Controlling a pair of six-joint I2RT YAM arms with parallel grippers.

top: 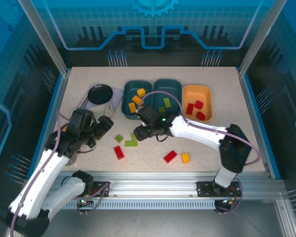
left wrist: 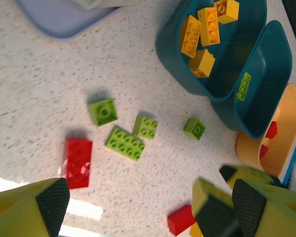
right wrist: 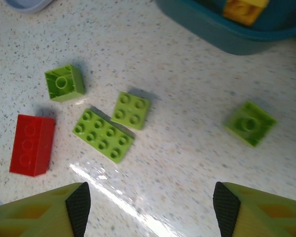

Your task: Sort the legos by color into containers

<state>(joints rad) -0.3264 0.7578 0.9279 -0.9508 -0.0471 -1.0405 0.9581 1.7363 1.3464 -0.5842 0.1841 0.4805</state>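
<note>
Overhead, the left teal tray [top: 130, 89] holds orange-yellow bricks, the middle teal tray [top: 170, 89] green ones and the pale orange tray [top: 195, 93] red ones. Seven loose legos [top: 131, 143] lie in front.

From the left wrist, the left gripper [left wrist: 148, 197] stands spread and empty, beside a red brick [left wrist: 79, 162].

From the right wrist, the right gripper [right wrist: 150, 202] stands spread and empty, near a long lime brick [right wrist: 102, 135].
</note>
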